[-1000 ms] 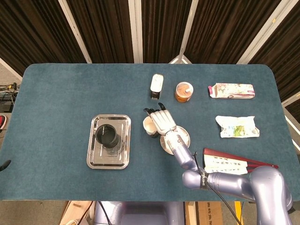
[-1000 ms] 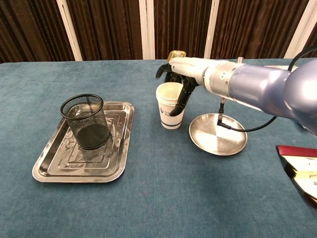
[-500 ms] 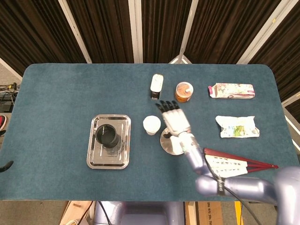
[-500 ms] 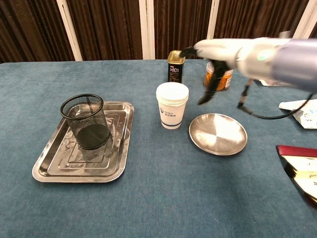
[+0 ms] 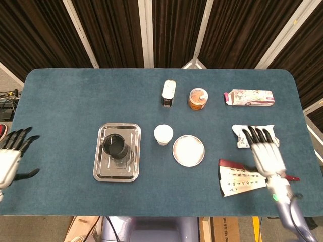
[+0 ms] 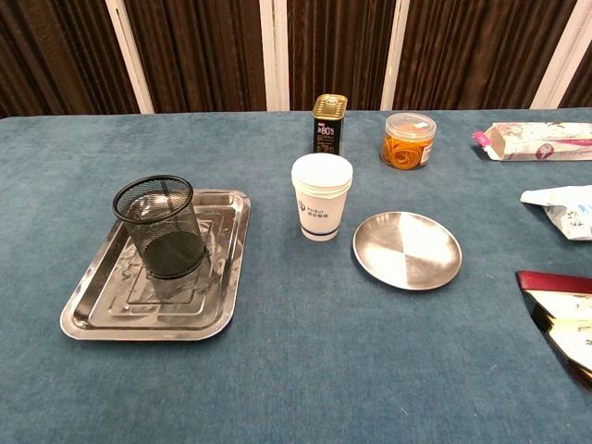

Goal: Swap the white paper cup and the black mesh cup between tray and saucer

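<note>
The white paper cup (image 5: pixel 163 134) (image 6: pixel 321 196) stands upright on the table cloth, between the steel tray (image 5: pixel 133 168) (image 6: pixel 225 305) and the round steel saucer (image 5: pixel 189 150) (image 6: pixel 407 250). The black mesh cup (image 5: pixel 115 146) (image 6: pixel 161 228) stands upright in the tray. The saucer is bare. My right hand (image 5: pixel 264 152) hovers open, fingers spread, over the right side of the table, far from the cup. My left hand (image 5: pixel 11 155) hovers open over the table's left edge. Neither hand shows in the chest view.
A small can (image 5: pixel 169 93) (image 6: pixel 328 124) and a jar of orange bits (image 5: pixel 198 99) (image 6: pixel 408 141) stand behind the cup. A pink packet (image 5: pixel 249 97), a white pouch (image 5: pixel 255 136) and a folded fan (image 5: pixel 242 176) lie on the right.
My right hand let go of the paper cup and pulled back to the right, off the saucer and out of the chest view. My left hand came into the head view at the left edge.
</note>
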Robot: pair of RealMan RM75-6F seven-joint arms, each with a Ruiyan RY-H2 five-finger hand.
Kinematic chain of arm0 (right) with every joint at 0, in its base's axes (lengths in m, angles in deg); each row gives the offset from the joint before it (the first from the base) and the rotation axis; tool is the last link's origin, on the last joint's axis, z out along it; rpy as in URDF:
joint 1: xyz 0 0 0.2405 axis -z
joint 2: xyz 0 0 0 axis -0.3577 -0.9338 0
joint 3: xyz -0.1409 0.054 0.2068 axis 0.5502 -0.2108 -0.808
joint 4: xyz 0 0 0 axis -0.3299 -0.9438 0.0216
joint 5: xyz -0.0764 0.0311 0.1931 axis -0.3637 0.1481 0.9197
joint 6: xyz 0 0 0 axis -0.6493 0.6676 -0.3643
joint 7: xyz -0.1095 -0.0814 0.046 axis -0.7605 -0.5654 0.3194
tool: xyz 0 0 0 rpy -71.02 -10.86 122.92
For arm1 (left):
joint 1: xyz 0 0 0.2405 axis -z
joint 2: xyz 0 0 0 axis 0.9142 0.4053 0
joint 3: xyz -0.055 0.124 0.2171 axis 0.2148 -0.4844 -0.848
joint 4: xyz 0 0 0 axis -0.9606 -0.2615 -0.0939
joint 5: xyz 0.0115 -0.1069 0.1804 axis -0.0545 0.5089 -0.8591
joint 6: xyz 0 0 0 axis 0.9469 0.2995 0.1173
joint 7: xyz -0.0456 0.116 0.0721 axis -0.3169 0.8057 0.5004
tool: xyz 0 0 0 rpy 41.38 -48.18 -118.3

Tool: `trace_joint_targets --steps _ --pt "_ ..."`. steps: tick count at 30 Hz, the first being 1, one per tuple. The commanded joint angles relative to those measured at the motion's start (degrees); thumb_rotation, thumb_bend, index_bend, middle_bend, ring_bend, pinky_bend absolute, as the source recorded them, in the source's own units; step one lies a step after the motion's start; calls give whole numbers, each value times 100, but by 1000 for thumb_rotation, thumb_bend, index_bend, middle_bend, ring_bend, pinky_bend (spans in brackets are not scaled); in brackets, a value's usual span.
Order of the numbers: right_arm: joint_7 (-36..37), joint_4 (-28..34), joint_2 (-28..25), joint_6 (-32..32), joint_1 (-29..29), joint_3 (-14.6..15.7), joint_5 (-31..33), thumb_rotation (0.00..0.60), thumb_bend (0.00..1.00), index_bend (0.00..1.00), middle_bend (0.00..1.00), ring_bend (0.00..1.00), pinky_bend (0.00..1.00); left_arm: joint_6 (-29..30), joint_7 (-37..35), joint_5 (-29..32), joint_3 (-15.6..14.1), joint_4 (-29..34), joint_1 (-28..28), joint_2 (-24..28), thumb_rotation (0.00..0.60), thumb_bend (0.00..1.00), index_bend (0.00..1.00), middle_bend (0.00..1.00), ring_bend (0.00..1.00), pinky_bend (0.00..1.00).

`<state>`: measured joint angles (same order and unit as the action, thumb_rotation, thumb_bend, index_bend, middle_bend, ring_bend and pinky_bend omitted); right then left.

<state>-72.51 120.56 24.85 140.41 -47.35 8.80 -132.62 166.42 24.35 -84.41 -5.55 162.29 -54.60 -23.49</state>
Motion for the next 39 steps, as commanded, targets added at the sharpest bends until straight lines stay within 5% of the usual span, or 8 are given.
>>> trace_joint_targets --steps 1,9,19,29,39 --pt "640 -392 -171 385 719 539 -729 600 0 0 0 0 0 -1017 -4 451 340 601 746 90 600 85 164 0 0 19" --pt "1037 -725 36 552 1150 350 -875 600 0 0 0 0 0 -2316 1316 1774 571 877 1842 -478 600 70 161 0 0 4" --pt "1044 -665 -94 454 1345 102 -778 600 0 0 0 0 0 -2521 2196 2890 574 521 2587 -1610 600 70 161 0 0 0" --pt "1053 -596 -227 154 1434 -75 -697 600 0 0 0 0 0 -2469 1862 2840 591 -192 2856 -2538 600 70 161 0 0 0" --pt "1091 -546 -277 32 1532 -217 -755 600 0 0 0 0 0 -2456 1809 2717 433 -469 2933 -2705 600 70 170 0 0 56"
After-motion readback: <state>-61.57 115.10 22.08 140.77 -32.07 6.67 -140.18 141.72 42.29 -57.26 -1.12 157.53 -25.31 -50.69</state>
